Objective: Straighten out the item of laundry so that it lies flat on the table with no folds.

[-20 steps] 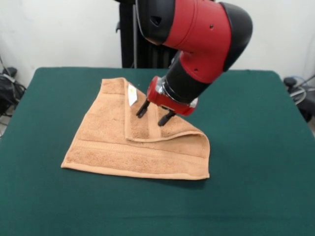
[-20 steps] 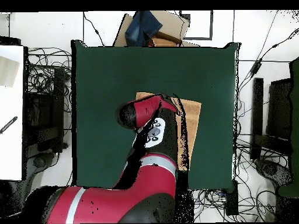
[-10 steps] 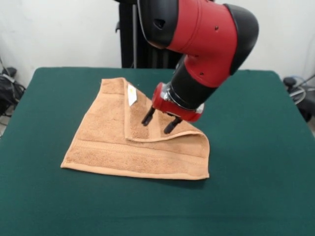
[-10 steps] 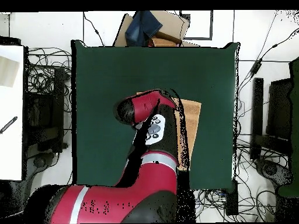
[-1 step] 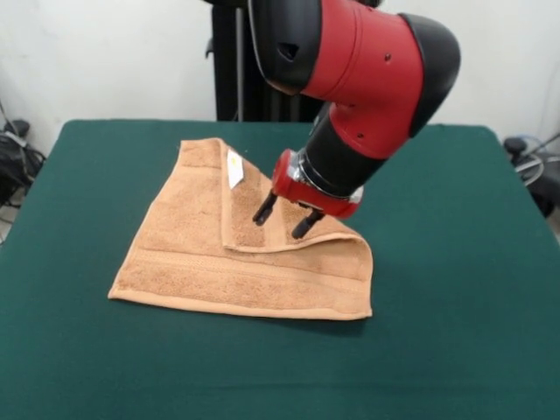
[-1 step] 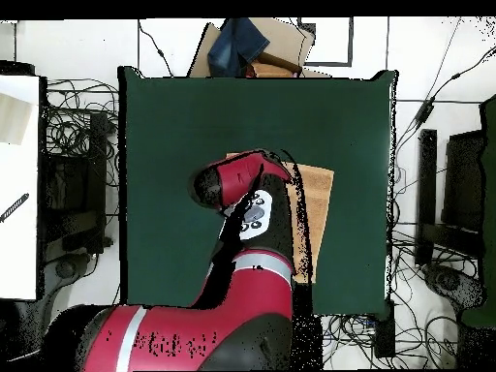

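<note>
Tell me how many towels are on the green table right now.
1. The tan towel lies on the table near the middle, one corner folded over, under the open gripper. In the overhead view the arm hides most of it.

My arm [image 5: 359,70]: glossy red shell, black joints, red collar at wrist. My pincer [image 5: 286,219]: black fingers. Towel [image 5: 201,262]: light tan-brown terry, plain, woven border bands same colour; small white tag [image 5: 234,168]. Table [image 5: 455,289]: dark green cloth, unpatterned. Overhead: arm red with grey-white stripe, white panel on forearm.
</note>
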Robot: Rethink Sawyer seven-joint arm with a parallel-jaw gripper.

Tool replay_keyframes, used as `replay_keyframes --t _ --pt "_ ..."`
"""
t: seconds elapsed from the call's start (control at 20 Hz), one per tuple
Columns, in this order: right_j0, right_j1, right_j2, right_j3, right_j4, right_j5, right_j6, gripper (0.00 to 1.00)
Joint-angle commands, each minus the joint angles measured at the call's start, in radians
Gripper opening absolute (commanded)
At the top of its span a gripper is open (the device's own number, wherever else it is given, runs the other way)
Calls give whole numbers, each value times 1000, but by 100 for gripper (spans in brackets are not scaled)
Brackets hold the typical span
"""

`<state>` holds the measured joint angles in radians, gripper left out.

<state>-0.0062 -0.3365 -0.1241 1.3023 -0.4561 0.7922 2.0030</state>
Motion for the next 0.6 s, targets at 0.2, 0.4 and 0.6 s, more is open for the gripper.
replay_keyframes --t 0.2,0.4,0.6 --pt "-1 73 91 65 -57 -112 -31 100" --pt "17 34 76 96 -47 -92 -24 100" --pt "38 -13 62 128 -37 -59 -16 100"
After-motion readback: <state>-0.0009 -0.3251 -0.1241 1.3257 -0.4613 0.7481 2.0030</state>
